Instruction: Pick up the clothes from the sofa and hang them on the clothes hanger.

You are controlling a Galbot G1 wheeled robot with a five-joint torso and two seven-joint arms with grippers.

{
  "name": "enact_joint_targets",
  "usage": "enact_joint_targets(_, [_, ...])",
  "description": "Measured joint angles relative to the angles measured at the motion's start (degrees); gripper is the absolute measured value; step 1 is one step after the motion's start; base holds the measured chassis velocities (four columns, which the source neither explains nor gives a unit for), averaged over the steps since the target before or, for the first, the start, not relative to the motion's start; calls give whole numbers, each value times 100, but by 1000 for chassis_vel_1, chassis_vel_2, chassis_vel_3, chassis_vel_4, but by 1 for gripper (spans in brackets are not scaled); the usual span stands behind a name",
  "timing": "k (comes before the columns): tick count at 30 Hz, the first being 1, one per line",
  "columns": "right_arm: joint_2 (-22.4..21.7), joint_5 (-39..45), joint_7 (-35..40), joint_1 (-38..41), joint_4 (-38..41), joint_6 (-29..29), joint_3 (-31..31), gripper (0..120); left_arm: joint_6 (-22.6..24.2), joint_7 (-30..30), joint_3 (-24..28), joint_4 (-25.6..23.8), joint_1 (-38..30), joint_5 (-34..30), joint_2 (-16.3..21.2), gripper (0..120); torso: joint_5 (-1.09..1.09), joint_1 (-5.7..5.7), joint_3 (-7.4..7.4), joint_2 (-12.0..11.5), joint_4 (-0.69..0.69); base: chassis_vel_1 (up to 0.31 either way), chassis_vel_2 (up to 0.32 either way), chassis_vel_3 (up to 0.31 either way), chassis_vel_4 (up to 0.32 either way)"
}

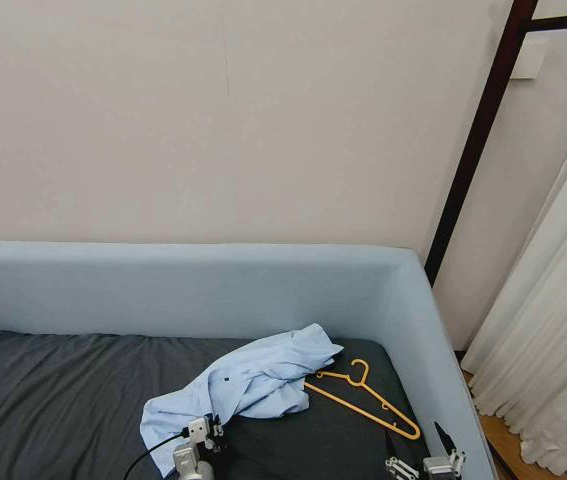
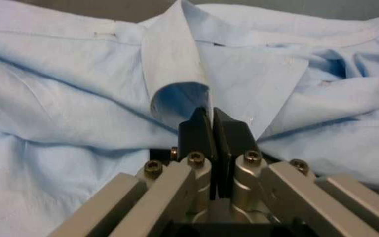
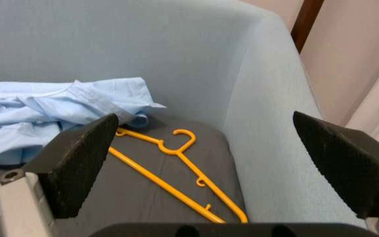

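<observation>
A light blue shirt point(image 1: 253, 382) lies crumpled on the dark grey seat of the sofa point(image 1: 53, 400). An orange hanger point(image 1: 355, 381) lies flat beside it, toward the sofa's right arm. My left gripper point(image 1: 201, 436) sits at the shirt's near edge. In the left wrist view its fingers point(image 2: 199, 133) are pressed together on the shirt's collar point(image 2: 176, 64), and the left gripper point(image 2: 212, 116) is shut there. My right gripper point(image 1: 423, 462) hovers low by the seat's right front corner. In the right wrist view the right gripper point(image 3: 206, 118) stands wide open, with the hanger point(image 3: 151, 177) and shirt point(image 3: 51, 108) beyond it.
The sofa's pale blue backrest point(image 1: 183, 290) and right arm point(image 1: 433, 340) wall in the seat. A dark wooden rack pole point(image 1: 473, 150) rises behind the right arm. White curtains point(image 1: 553, 350) hang at the far right. Bare seat stretches to the left.
</observation>
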Motion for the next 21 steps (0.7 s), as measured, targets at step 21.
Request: enact_joint_targets(21, [-1080,3319,-46,1249,350,-1129,-985,100,125,-50,-108,-1360,391,199,1057,0,0,0,0,0,1,0,0,0,0])
